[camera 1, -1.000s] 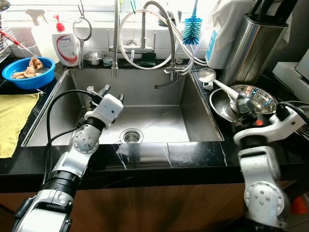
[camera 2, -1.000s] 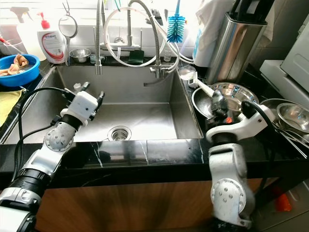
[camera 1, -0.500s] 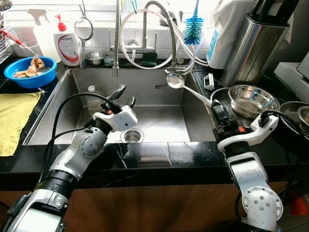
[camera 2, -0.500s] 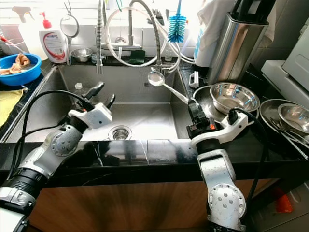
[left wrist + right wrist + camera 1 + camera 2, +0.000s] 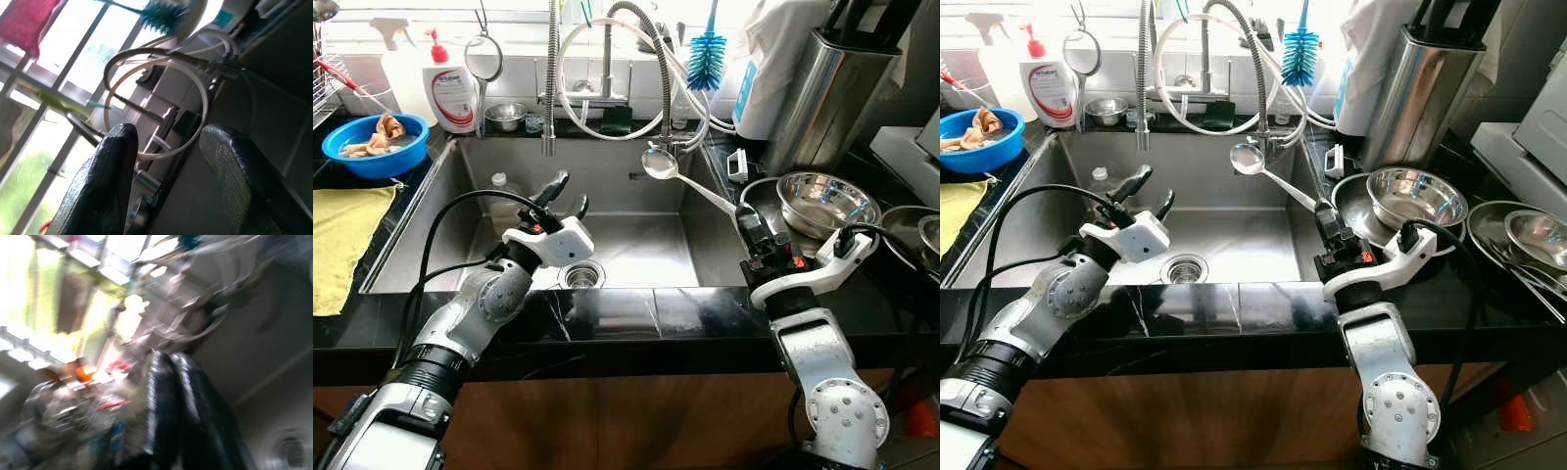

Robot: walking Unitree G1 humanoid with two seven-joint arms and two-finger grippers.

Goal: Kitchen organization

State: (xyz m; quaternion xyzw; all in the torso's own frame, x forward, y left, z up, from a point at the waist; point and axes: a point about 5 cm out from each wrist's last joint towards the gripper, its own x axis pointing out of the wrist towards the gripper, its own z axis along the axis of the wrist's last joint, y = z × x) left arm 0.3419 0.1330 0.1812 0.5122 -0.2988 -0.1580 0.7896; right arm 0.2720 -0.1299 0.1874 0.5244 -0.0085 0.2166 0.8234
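Ladle (image 5: 690,182) clenched in right claw (image 5: 745,221) over sink (image 5: 636,235); left claw (image 5: 563,192) spread, empty; bowl (image 5: 824,201) beside.

L gripper (image 5: 566,192): fingers apart, raised fwd | R gripper (image 5: 745,220): fingers pressed together, arm bent up

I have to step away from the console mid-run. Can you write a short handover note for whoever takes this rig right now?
Right hand: shut on the handle of a steel ladle, bowl end raised over the right side of the sink.
Left hand: open, holding nothing, over the sink near the drain.
Steel bowls are stacked on the counter right of the sink; blue bowl sits at the far left.
Done: ladle is picked up.
Left: set the ladle down where it belongs; its destination is not evident. The bowls are untouched.
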